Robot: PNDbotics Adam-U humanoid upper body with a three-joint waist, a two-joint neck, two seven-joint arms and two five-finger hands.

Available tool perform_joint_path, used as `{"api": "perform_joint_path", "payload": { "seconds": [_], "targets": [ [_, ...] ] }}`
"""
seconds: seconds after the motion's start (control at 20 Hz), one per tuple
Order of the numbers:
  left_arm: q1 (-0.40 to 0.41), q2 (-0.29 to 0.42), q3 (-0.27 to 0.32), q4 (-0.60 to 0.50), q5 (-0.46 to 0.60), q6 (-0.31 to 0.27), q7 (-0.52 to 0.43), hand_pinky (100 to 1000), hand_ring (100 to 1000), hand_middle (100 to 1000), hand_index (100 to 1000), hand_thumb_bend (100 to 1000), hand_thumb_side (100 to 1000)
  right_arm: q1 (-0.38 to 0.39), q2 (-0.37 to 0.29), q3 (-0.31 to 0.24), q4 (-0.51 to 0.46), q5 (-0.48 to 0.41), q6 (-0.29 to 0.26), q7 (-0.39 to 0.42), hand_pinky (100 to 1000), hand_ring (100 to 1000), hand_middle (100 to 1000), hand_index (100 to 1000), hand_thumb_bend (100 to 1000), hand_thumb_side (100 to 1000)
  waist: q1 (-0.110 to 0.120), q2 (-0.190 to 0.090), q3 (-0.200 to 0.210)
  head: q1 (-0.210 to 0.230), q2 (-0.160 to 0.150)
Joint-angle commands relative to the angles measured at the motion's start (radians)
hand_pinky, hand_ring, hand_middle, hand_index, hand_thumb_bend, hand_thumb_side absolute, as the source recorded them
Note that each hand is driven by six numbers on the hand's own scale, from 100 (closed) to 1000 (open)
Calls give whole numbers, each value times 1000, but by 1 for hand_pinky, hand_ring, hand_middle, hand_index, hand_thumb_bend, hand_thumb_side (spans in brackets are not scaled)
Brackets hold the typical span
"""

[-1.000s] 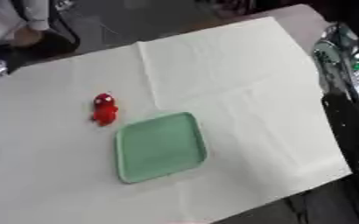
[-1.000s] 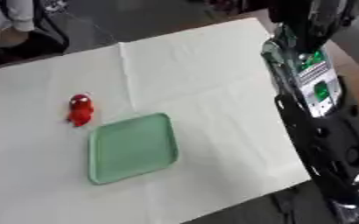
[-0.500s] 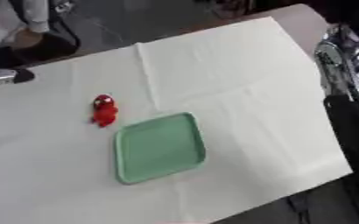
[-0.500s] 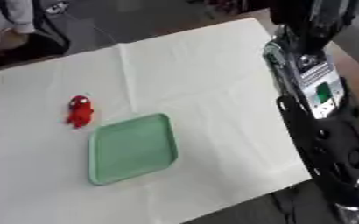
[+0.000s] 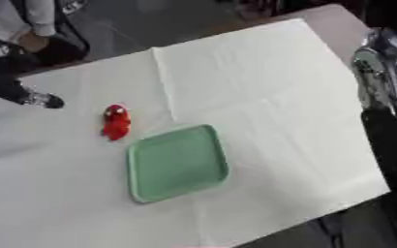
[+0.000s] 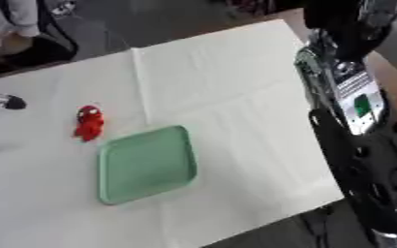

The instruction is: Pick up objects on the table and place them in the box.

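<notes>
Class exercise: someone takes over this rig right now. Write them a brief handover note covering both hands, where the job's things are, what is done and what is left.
Left hand: part of the dark hand and an outstretched finger show at the left edge, over the white cloth; how far it is open cannot be read.
Right hand: not seen; only the right arm runs down the right side.
Red toy: lies on the cloth, just up-left of the green tray, with no hand on it.
Done: nothing; the tray is empty.
Left: pick up the toy and place it in the tray.

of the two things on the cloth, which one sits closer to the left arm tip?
The small red figure. It lies between the dark arm tip at the left edge and the green tray, which sits farther right.
</notes>
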Motion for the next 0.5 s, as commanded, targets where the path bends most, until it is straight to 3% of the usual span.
{"api": "perform_joint_path", "payload": {
  "seconds": [0.05,0.25,0.5],
  "targets": [
    [-41,-15,-38,35,-34,-62,-80,566,738,810,912,900,500,-17,2,-4,-15,-6,11,-3,209,363,418,478,100,506,-1,-13,-3,8,-1],
    [-60,-42,-105,65,-31,-138,-172,589,757,821,916,897,473,-21,4,-9,-15,-2,16,-12,209,364,418,477,100,504,1,-12,-8,8,-1],
    [-51,-53,-146,82,-75,-207,-189,621,780,842,915,859,479,-25,5,-8,-15,5,18,-19,209,365,420,477,100,504,2,-12,-11,12,-1]
  ]
}}
